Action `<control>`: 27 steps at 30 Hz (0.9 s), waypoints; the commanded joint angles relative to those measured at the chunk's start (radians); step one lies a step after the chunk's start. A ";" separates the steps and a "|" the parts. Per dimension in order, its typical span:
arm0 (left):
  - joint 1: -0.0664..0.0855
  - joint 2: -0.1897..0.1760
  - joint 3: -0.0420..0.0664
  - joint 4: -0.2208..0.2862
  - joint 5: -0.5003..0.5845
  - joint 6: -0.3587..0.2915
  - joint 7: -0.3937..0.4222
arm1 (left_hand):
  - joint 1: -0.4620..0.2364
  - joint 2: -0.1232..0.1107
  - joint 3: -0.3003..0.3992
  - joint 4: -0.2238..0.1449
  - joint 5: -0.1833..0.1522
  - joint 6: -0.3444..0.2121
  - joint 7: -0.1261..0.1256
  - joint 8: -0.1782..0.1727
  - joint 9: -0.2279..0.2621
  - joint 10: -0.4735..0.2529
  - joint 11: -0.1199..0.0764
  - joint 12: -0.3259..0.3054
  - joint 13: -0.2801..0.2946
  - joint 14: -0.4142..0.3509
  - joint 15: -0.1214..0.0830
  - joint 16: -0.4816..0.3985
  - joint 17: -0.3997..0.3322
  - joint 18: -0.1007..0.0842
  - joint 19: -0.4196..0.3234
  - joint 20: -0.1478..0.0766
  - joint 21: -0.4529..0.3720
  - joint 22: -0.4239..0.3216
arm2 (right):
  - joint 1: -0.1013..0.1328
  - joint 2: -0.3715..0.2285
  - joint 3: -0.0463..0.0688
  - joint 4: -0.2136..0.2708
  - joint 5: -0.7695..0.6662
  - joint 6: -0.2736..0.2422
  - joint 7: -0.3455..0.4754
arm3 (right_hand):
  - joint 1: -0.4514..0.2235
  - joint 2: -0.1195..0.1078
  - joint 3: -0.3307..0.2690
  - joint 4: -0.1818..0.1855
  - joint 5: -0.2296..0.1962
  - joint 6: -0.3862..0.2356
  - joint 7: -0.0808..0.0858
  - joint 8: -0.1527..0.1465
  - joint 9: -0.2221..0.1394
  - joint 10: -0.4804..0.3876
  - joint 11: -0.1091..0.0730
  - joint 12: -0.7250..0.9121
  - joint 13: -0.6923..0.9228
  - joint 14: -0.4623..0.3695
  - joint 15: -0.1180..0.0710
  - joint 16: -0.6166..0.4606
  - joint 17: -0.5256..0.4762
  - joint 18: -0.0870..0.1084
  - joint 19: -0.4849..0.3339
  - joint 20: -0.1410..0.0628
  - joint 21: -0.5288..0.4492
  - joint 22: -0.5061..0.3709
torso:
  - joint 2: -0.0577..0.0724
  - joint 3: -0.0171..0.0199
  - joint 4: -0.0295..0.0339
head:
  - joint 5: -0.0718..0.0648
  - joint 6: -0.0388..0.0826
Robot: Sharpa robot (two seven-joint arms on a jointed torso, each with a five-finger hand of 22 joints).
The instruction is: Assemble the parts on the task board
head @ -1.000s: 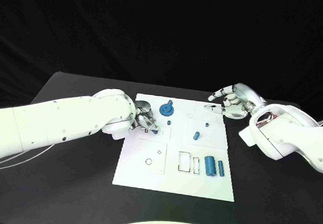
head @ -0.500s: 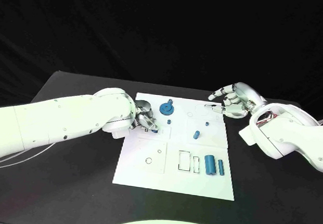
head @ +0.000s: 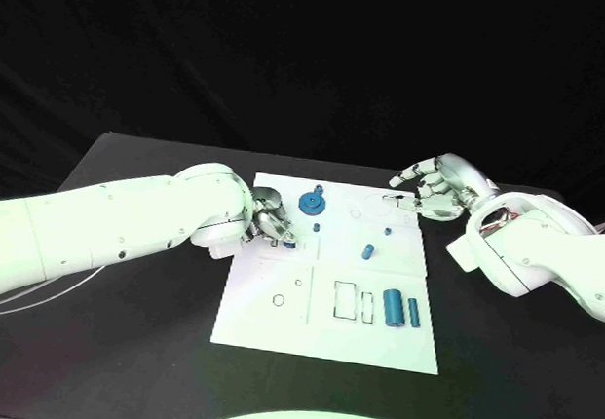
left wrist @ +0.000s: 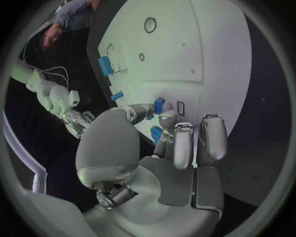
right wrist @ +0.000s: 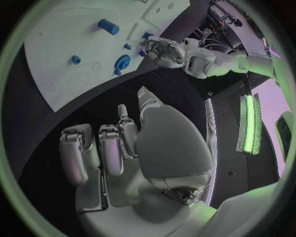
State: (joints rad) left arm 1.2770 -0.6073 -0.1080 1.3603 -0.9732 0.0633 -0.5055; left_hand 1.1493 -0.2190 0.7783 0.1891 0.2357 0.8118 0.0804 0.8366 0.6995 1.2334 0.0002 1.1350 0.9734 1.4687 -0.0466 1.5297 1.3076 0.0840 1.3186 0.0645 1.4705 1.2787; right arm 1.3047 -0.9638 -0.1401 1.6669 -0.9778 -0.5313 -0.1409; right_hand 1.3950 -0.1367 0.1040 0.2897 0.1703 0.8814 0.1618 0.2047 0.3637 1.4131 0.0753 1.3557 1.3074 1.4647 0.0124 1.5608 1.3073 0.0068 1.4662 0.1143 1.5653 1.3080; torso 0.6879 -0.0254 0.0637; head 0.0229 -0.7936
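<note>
The task board [head: 329, 314] lies flat in the middle of the black bench [head: 114, 283], a white plate running from the frame's centre toward the lower middle.

The left hand [head: 275, 229] sits over the board's upper left edge, at the end of the white arm coming in from the left of the frame. In the left wrist view its fingers [left wrist: 184, 144] curl down toward the plate and the thumb tip pinches a small blue part [left wrist: 158, 105] just above the board; a 2nd blue piece [left wrist: 155, 133] shows right under the fingertips. So this hand is grasping a small blue part.

The right hand [head: 432, 190] hovers off the board's upper right corner, above the bench, fingers apart and holding nothing; the right wrist view shows the same released hand [right wrist: 117, 148] with its fingers loosely bent over dark bench.

On the board, a round blue gear-like part [head: 311, 206] stands near the top centre, just right of the left hand. A small blue peg [head: 367, 252] lies tilted near the middle, with a tinier blue piece [head: 383, 235] just above it. 2 blue cylinders [head: 402, 308] lie side by side at the lower right, beside 2 outlined rectangular slots [head: 352, 302].
</note>
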 commanded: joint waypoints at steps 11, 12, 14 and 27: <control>0.001 0.017 0.000 -0.019 0.018 0.045 -0.009 | -0.009 0.009 0.201 -0.192 0.009 0.007 -0.002 0.005 0.000 0.009 0.002 0.005 0.003 0.081 -0.007 0.005 0.203 -0.016 0.005 -0.001 0.003 0.000 | -0.001 0.000 0.000 0.000 -0.007 0.011 0.008 | -0.008 0.006 0.006 -0.002 0.003 -0.007 -0.001 0.004 0.001 -0.006 0.001 -0.004 0.080 0.098 -0.009 -0.003 0.230 -0.007 0.105 -0.007 0.006 0.263 | 0.000 0.0007 0.0010 | 0.000 -0.006; 0.001 0.019 0.000 -0.022 0.018 0.050 -0.010 | -0.013 0.008 0.200 -0.192 0.010 0.008 -0.003 0.006 0.001 0.010 0.002 0.006 0.004 0.082 -0.007 0.006 0.204 -0.016 0.005 -0.001 0.003 0.000 | -0.001 0.000 0.000 0.000 -0.007 0.011 0.008 | -0.008 0.006 0.006 -0.002 0.003 -0.007 -0.001 0.004 0.001 -0.006 0.001 -0.004 0.080 0.098 -0.009 -0.003 0.230 -0.007 0.105 -0.007 0.006 0.263 | 0.000 0.0006 -0.0002 | 0.000 -0.007; 0.001 0.024 0.000 -0.027 0.019 0.059 -0.011 | -0.019 0.007 0.199 -0.192 0.014 0.009 -0.004 0.006 0.002 0.013 0.001 0.008 0.006 0.082 -0.008 0.007 0.206 -0.017 0.006 -0.001 0.004 0.001 | -0.001 0.000 0.000 0.000 -0.007 0.011 0.008 | -0.008 0.006 0.006 -0.002 0.003 -0.007 -0.001 0.004 0.001 -0.006 0.001 -0.004 0.080 0.098 -0.009 -0.003 0.230 -0.007 0.105 -0.007 0.006 0.263 | 0.000 0.0006 -0.0006 | 0.000 -0.007; 0.001 0.046 -0.001 -0.050 0.011 0.062 -0.012 | -0.053 0.014 0.182 -0.184 0.013 0.020 -0.016 0.011 0.009 0.036 -0.008 0.021 0.022 0.087 -0.015 0.014 0.219 -0.018 0.013 -0.004 0.004 0.008 | -0.001 -0.001 0.000 0.001 -0.007 0.009 0.009 | -0.013 0.006 0.008 -0.003 0.006 -0.011 -0.001 0.010 0.003 -0.007 0.001 -0.006 0.078 0.098 -0.009 -0.003 0.229 -0.007 0.105 -0.007 0.006 0.263 | 0.000 0.0002 0.0001 | -0.003 -0.009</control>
State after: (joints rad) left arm 1.2807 -0.5666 -0.1066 1.3085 -0.9656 0.0990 -0.5167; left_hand 1.1059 -0.2021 0.7812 0.1911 0.2470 0.8311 0.0716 0.8429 0.7074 1.2623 -0.0072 1.1530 0.9947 1.4684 -0.0540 1.5395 1.3075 0.0840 1.3224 0.0608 1.4704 1.2865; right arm 1.3043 -0.9651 -0.1402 1.6672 -0.9778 -0.5314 -0.1405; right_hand 1.3884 -0.1301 0.1081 0.2855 0.1703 0.8778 0.1582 0.2126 0.3660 1.4131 0.0753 1.3557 1.3076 1.4685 0.0086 1.5608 1.3081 0.0069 1.4662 0.1143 1.5653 1.3076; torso 0.6883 -0.0250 0.0634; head 0.0201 -0.8021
